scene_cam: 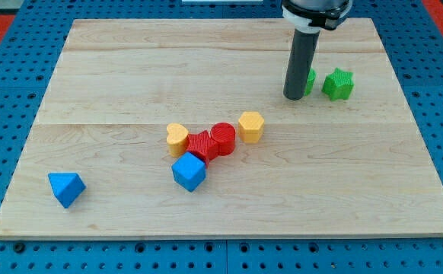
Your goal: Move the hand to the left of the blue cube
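Moving near the view's top right, my tip (294, 97) was just beside a green block (310, 79), well apart from the blue cube (189, 172). Bare rod, nothing clamped. Open board (115, 91) lay left of the cube, toward the blue triangular block (65, 188).

My tip (294, 97) down on the tabletop (130, 68) near the top right corner, touching a half-hidden green block (310, 79); green star block (338, 84) just beside. Well apart, mid-tabletop: blue cube (189, 172) touching red star block (201, 145), with red cylinder (223, 138), yellow heart block (177, 138), yellow hexagon block (250, 125). Blue triangle block (66, 187) near bottom left corner.
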### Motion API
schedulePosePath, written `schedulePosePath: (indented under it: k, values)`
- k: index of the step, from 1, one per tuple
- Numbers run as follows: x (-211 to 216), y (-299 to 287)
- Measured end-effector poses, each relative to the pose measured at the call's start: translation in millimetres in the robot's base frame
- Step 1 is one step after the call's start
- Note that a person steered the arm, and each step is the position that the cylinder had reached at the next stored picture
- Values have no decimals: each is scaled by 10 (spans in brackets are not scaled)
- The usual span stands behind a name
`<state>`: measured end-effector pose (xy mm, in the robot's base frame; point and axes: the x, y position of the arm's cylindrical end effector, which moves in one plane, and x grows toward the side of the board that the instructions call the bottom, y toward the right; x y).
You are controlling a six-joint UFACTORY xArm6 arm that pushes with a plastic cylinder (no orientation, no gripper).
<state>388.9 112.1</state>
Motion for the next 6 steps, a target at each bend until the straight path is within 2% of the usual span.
schedulePosePath:
  k: [3, 4, 5, 6]
  values:
    - [1096, -60]
    - [1601, -60]
    - [1899, -353]
    - [1908, -1110]
